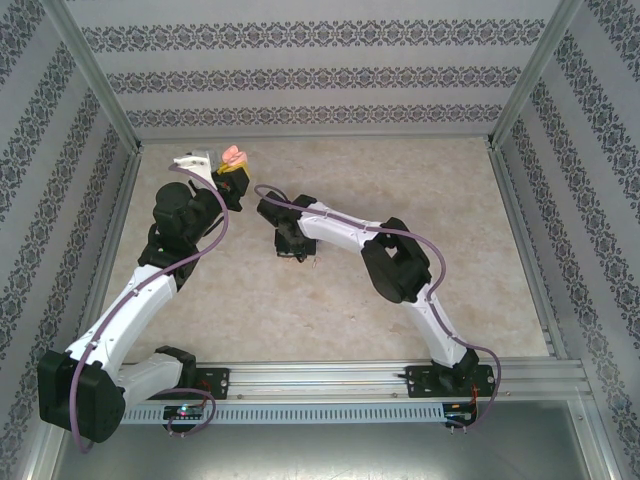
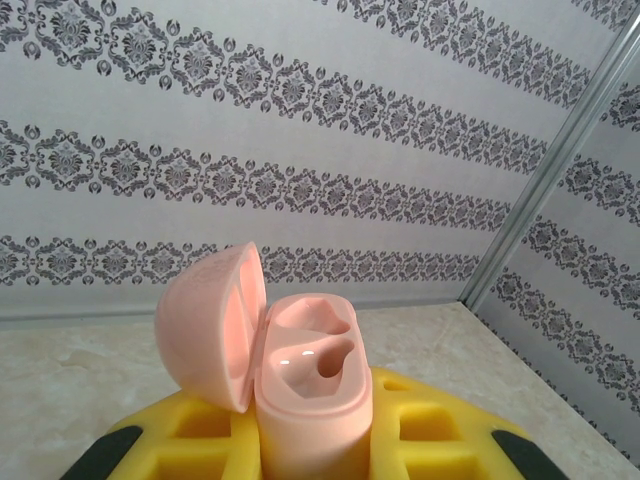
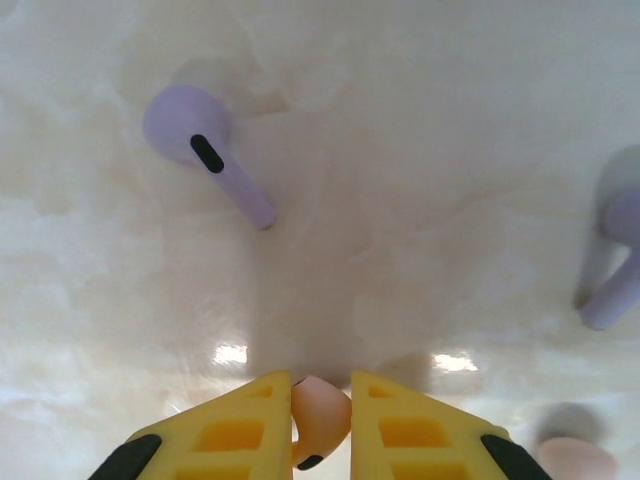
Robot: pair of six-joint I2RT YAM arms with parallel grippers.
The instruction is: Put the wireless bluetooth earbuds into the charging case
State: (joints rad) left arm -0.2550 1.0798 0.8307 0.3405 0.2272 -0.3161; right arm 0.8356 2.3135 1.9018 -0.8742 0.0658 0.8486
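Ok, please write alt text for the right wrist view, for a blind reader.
The right gripper pinches a pink earbud over the pale table. Two lilac earbuds lie there, one upper left, one at the right edge.

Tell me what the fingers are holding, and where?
Left fingers grip the pink case low down; right fingers pinch the pink earbud by its head.
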